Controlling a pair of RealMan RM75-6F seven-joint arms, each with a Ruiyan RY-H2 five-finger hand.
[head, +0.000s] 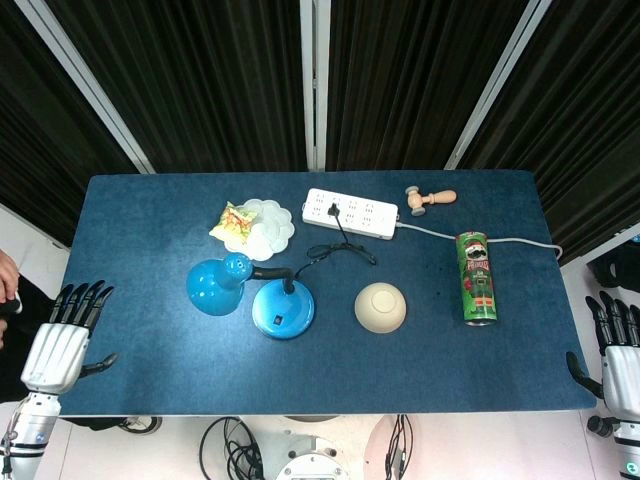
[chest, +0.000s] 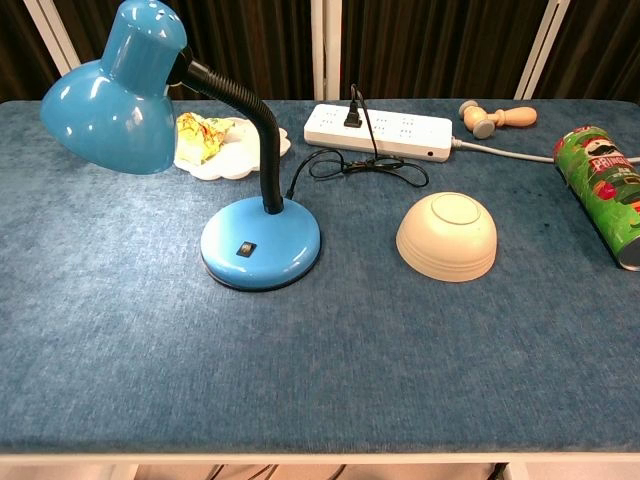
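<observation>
Blue lamp (chest: 250, 240), Pringles can (chest: 600, 185) beyond

Blue desk lamp (head: 283, 308): upright on a round, glossy base left of the middle of the table (head: 150, 380). Small dark switch on the front of the base. Black gooseneck rising from the base and bending over to the left. Bell-shaped shade tilted downward.

Green Pringles can (head: 476, 277): on its side on the right part of the table, well apart from the lamp. Length running front to back, printed label facing up.
</observation>
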